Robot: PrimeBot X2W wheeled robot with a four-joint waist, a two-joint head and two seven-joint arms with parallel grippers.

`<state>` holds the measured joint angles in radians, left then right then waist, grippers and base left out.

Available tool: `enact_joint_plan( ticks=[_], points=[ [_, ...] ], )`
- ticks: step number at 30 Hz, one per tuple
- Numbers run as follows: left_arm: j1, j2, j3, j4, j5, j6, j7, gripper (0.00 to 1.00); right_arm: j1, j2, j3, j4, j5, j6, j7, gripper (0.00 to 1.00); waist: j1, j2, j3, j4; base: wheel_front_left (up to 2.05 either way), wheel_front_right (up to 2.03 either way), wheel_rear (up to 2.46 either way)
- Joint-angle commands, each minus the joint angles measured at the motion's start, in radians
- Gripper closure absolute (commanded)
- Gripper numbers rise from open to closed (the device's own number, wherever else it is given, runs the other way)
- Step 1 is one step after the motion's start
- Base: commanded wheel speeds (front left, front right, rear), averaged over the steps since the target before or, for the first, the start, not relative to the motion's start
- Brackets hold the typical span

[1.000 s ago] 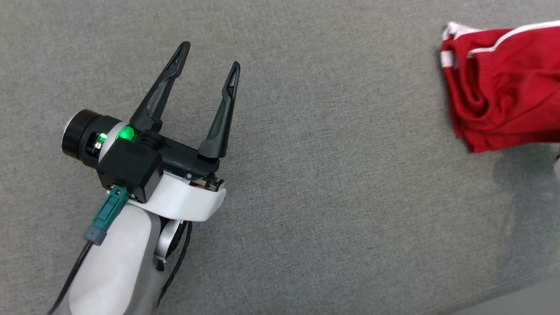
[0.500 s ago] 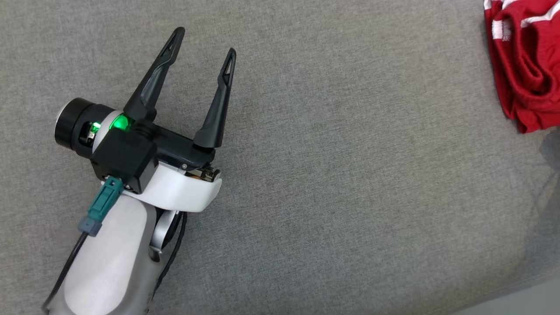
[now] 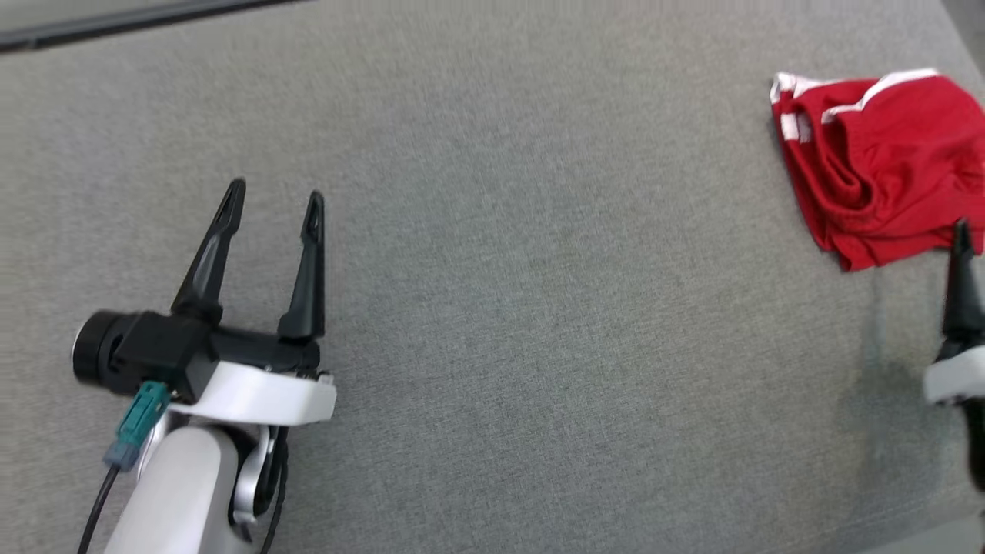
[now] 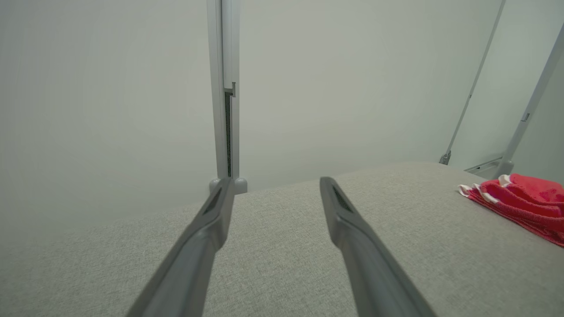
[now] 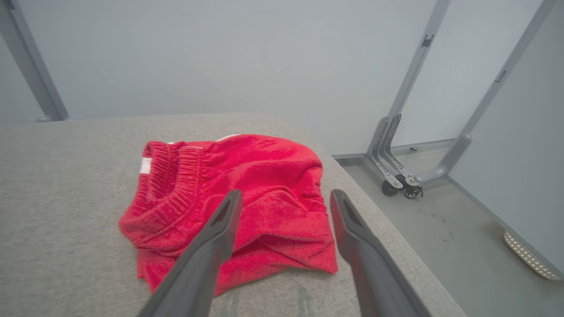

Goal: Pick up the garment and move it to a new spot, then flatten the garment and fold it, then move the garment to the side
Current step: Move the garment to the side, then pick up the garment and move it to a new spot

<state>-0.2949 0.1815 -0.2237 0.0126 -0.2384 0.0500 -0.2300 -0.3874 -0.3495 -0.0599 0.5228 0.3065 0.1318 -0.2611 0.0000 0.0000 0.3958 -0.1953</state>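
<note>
Red garment [image 3: 885,169] bunched; waistband [image 3: 825,163] facing left; long axis unclear.

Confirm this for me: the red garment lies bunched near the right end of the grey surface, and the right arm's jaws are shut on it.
One part is wrong. The red garment does lie bunched near the right end of the grey surface, but the right gripper is not shut on it. Its jaws stand open and grip nothing, as the right wrist view shows.
</note>
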Motion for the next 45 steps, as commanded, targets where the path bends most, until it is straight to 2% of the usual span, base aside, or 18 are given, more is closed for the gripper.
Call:
enact_joint_plan(
  ticks=[1, 8, 16, 22, 31, 38, 45],
  points=[
    [0.030, 0.007, 0.014, 0.007, -0.011, 0.012, -0.009, 0.00, 0.045, 0.030, -0.003, -0.067, -0.017, -0.002, -0.004, 0.00, 0.0000, 0.0000, -0.062, 0.027, 0.00, 0.00, 0.00],
    [0.111, -0.001, 0.044, 0.028, -0.042, 0.033, -0.019, 0.00, 0.161, 0.100, 0.056, -0.310, -0.064, -0.002, 0.051, 0.00, 0.0000, 0.0000, -0.150, 0.104, 0.00, 0.00, 0.00],
    [0.189, 0.000, 0.068, 0.047, -0.057, 0.050, -0.028, 0.00, 0.274, 0.156, 0.087, -0.464, -0.080, -0.002, 0.128, 0.00, 0.0000, 0.0000, -0.233, 0.179, 0.00, 0.00, 0.00],
    [0.235, 0.010, 0.066, 0.067, -0.065, 0.037, -0.030, 0.00, 0.352, 0.167, 0.089, -0.521, -0.092, -0.002, 0.182, 0.00, 0.0000, 0.0000, -0.296, 0.220, 0.00, 0.00, 0.00],
    [0.326, 0.021, 0.054, 0.086, -0.071, 0.028, -0.029, 0.00, 0.482, 0.185, 0.074, -0.618, -0.107, -0.002, 0.266, 0.00, 0.0000, 0.0000, -0.401, 0.236, 0.00, 0.00, 0.00],
    [0.364, 0.032, 0.051, 0.069, -0.072, 0.041, -0.016, 0.00, 0.553, 0.203, 0.049, -0.690, -0.115, -0.002, 0.297, 0.00, 0.0000, 0.0000, -0.430, 0.233, 0.00, 0.00, 0.00],
    [0.376, 0.038, 0.049, 0.059, -0.081, 0.050, 0.000, 0.00, 0.568, 0.217, 0.044, -0.712, -0.118, -0.002, 0.301, 0.00, 0.0000, 0.0000, -0.439, 0.225, 0.00, 0.00, 0.00]
  ],
)
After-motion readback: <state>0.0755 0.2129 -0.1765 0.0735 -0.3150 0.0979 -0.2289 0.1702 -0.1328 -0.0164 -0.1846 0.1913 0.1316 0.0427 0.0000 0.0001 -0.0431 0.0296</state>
